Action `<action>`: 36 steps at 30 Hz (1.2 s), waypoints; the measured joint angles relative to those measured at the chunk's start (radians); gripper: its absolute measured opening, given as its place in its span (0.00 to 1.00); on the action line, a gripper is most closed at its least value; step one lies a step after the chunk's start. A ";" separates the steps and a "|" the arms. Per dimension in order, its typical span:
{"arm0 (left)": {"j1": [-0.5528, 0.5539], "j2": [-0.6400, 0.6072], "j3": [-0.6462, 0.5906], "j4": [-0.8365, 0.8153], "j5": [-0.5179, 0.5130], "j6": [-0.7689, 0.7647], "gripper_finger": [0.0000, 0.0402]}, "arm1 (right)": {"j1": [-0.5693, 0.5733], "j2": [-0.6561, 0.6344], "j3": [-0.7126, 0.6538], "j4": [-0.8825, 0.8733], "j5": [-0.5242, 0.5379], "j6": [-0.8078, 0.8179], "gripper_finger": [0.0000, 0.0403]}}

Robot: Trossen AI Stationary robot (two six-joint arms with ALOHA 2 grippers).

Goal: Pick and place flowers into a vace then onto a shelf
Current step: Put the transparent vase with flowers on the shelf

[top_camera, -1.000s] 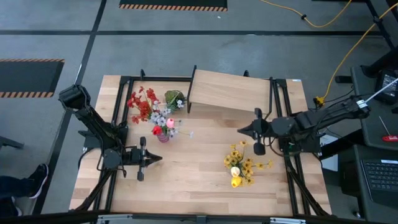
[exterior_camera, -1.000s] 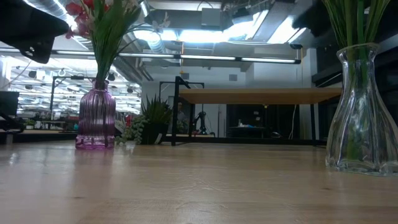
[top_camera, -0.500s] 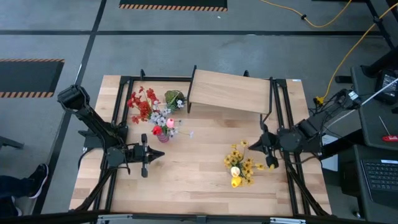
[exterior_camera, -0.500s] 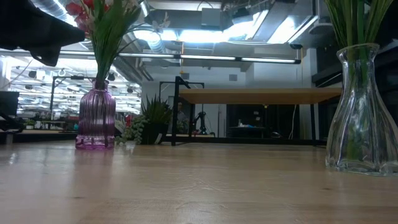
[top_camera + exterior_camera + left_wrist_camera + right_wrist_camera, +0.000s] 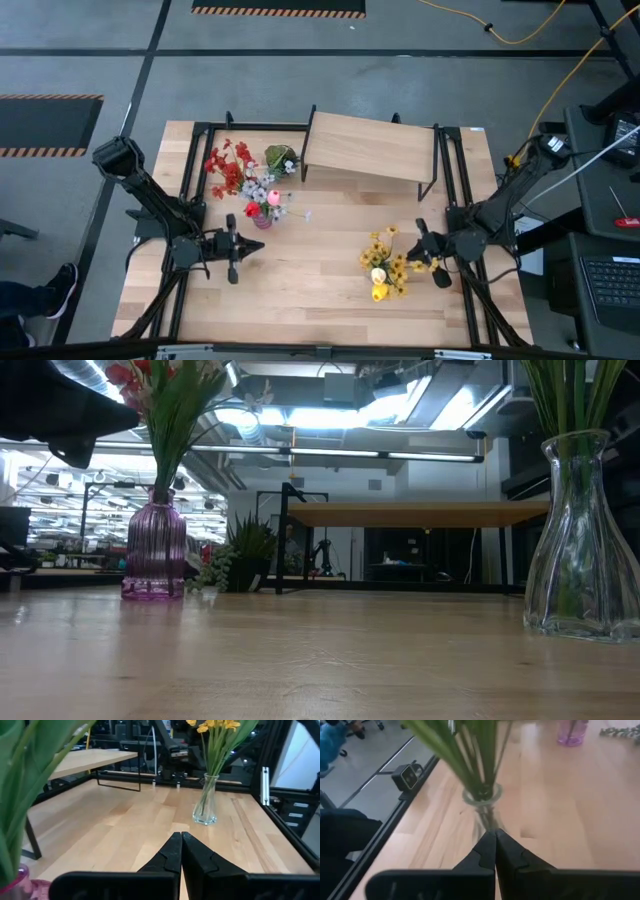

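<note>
High view. The right gripper [image 5: 422, 245], fingers pressed together and holding nothing, points across the counter [image 5: 310, 285] at the yellow flowers [image 5: 388, 265], which stand upright in a clear glass vase just beside its tip. The left gripper [image 5: 236, 250], likewise clenched and empty, rests near the purple vase [image 5: 262, 219] carrying pink, red and white flowers [image 5: 258, 192]. The shelf [image 5: 368, 147] stands at the far edge of the counter, nearer the right arm; a leafy green bunch [image 5: 281, 158] lies beside it.

Low view. The clear glass vase [image 5: 582, 540] rises at the right, green stems vertical inside it; the purple vase stands at the left, the shelf between them in the distance.

Left wrist view. The left gripper's fingers meet along one seam; the clear glass vase stands well apart across the counter.

Right wrist view. The right gripper's closed tips aim straight at the vase neck, stems rising directly ahead. Judged from this, the right arm must open before grasping the vase for the shelf.
</note>
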 joint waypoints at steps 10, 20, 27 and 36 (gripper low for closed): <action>0.000 0.000 0.000 0.000 -0.073 -0.002 0.00 | 0.060 0.159 0.000 0.170 0.045 -0.104 0.01; 0.000 0.000 0.000 0.000 -0.122 -0.002 0.01 | 0.106 0.175 -0.134 0.418 0.143 -0.168 0.01; 0.001 0.000 0.000 0.000 -0.131 0.000 0.01 | 0.106 0.175 -0.173 0.525 0.143 -0.188 0.05; 0.000 0.000 0.000 0.000 -0.176 -0.002 0.01 | 0.105 0.177 -0.173 0.504 0.143 -0.178 0.29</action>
